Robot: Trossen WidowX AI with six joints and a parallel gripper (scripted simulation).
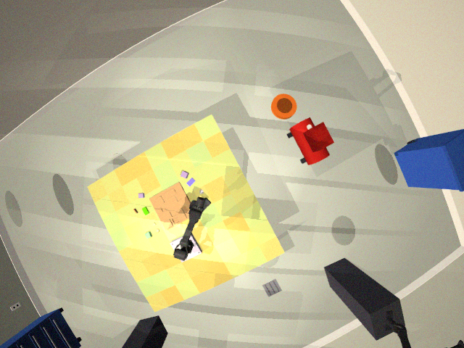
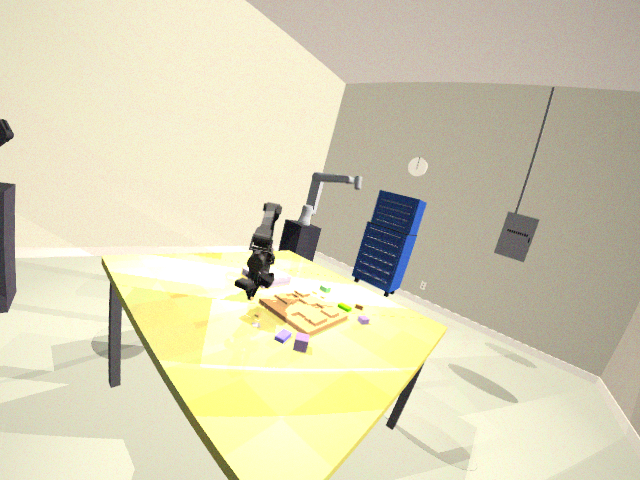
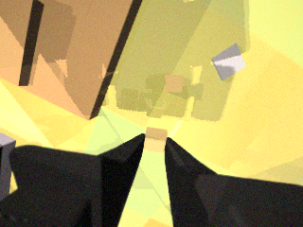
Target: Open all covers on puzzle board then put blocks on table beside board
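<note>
The tan puzzle board (image 1: 164,205) (image 3: 97,28) lies on the table; its covers and wells are too small to judge. My gripper (image 2: 250,295) (image 3: 154,139) is shut on a small tan block (image 3: 155,140), above the table just beyond the board's edge. On the table a pale grey block (image 1: 201,191) (image 2: 255,324) (image 3: 229,61) and a small orange-tan block (image 3: 174,83) lie near. A purple cube (image 1: 184,174) (image 2: 301,342) and a blue-violet block (image 1: 191,182) (image 2: 282,335) lie off one side. Green (image 1: 146,210), brown (image 1: 135,210), lilac (image 1: 141,195) and mint (image 1: 148,234) blocks lie off another.
The arm's white base plate (image 1: 196,250) (image 2: 280,279) is beside the board. The yellow patchwork table (image 1: 202,133) (image 2: 279,439) carries them all. A grey object's edge (image 3: 6,156) shows at the wrist view's left. Blue cabinets and a red object (image 1: 312,142) stand off the table.
</note>
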